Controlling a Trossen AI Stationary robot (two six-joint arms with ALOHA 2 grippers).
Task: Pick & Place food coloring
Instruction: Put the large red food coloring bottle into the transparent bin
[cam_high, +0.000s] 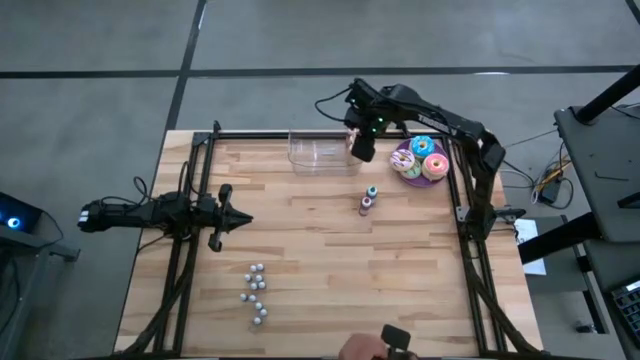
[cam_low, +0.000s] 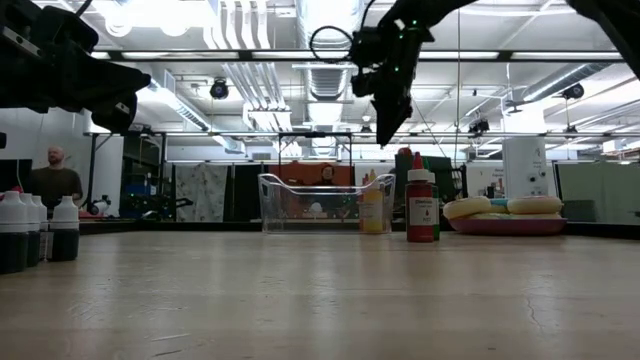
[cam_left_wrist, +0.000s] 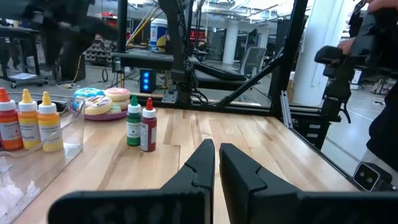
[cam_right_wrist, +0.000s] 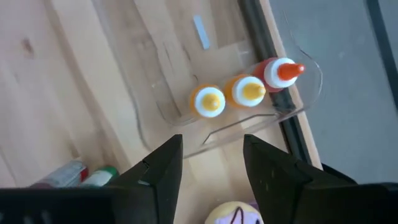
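The right gripper (cam_high: 362, 148) hangs in the air over the right end of the clear plastic bin (cam_high: 324, 152) at the far edge of the table (cam_high: 330, 260). Its fingers (cam_right_wrist: 163, 163) are spread apart with nothing between them. Looking down past them, three food coloring bottles (cam_right_wrist: 246, 89) stand in a row inside that end of the bin: two with yellow caps and one with an orange-red cap (the orange one is closest to the bin's corner).

Two more bottles are out on the bare wood, standing upright and just beside each other: a green bottle (cam_left_wrist: 133, 121) and a red bottle (cam_left_wrist: 148, 126). From above they sit near the middle of the table, between the bin and the table's center, a little toward the doughnut side.

The plate of doughnuts (cam_high: 421, 161) is at the far right corner, with pink, blue and green frosting on top, right next to the right gripper's spot.

The left gripper (cam_high: 233, 218) waits well up in the air over the left side of the table, pointing toward the middle, fingers pressed together and empty.

A cluster of small white-capped bottles stands toward the front left, well apart from everything else. Someone's hand (cam_high: 362, 349) shows at the very front edge holding a dark thing.
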